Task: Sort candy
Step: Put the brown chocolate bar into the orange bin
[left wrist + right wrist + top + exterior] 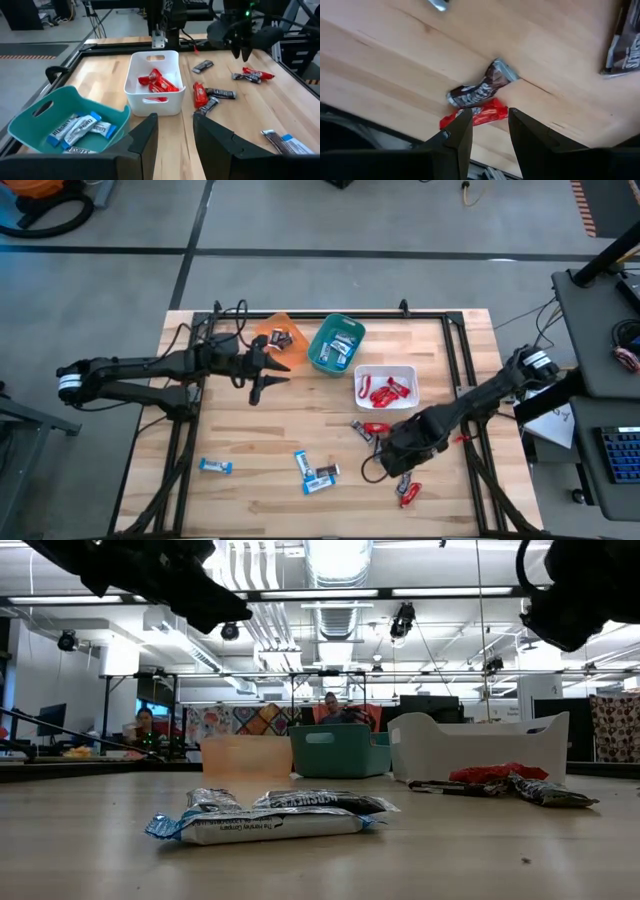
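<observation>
Right gripper (402,477): hangs over the near right part of the table, fingers apart and empty, above a red bar (476,116) and a brown bar (479,90).
Left gripper (272,369): waits at the far edge, by the orange bin (280,327), fingers apart, holding nothing.
Candy on the table (250,490): the red and brown pair lie near the right edge toward the near side; more red and brown bars lie just beside the white bin (386,369); blue bars lie along the near edge, one toward the left and a few near the middle.
Candy in bins: red in white, blue in teal, dark in orange.
Axis of the pair: in the right wrist view the red bar lies across the gap between the fingers, long axis running from one finger toward the other; the brown bar touches it along one side and is bent, one end angled away.
Risk, double grab: the two bars touch, so a closing grip may take both, and the brown one would land in the wrong bin.
Risk, poor grip: with the bar's length running from finger to finger, the fingers would meet its ends, and the slick wrapper may buckle or slip out; turning the wrist looks wise.
</observation>
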### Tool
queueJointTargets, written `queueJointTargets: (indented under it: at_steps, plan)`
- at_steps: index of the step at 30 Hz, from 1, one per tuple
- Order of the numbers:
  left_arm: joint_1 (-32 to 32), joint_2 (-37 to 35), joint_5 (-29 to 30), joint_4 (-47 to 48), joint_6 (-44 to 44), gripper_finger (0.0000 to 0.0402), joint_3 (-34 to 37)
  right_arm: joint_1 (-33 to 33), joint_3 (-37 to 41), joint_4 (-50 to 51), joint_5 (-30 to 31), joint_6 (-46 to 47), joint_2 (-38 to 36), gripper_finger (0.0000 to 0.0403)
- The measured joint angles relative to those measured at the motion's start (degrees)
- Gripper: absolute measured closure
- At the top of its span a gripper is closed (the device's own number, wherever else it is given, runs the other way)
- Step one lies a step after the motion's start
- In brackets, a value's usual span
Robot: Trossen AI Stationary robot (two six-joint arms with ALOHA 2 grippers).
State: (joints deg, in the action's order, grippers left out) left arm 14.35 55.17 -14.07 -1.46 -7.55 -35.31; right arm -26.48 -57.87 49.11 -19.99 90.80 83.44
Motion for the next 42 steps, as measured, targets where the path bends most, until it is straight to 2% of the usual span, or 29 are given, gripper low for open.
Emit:
queueJointTargets:
  at_steps: [7,16,21,30,36,42]
  plan:
    - [0.0,-0.8,-0.01,-0.01,-0.17,0.0294,0.77,-2.23,0.0,-3.27,0.46,5.73,3.29,0.0281]
    - [-0.02,-0.61,-0.01,0.01,-0.28,0.0294,0.98,-4.68,0.0,-4.92,0.51,9.89,6.95,0.0215]
    - [0.0,-0.52,0.0,0.0,-0.37,0.0294,0.98,-4.78,0.0,-5.35,0.51,10.08,9.85,0.0206]
    - [0.0,-0.37,-0.02,0.03,-0.42,0.0294,0.98,-4.78,0.0,-7.75,2.09,9.8,13.15,0.024]
    - [-0.01,-0.37,-0.02,0.03,-0.42,0.0294,0.98,-4.78,-0.05,-8.03,2.04,9.75,14.6,0.0284]
    - [-0.02,-0.13,-0.02,-0.03,-0.44,0.0294,0.98,-4.8,-0.09,-8.24,4.78,10.11,14.06,0.0329]
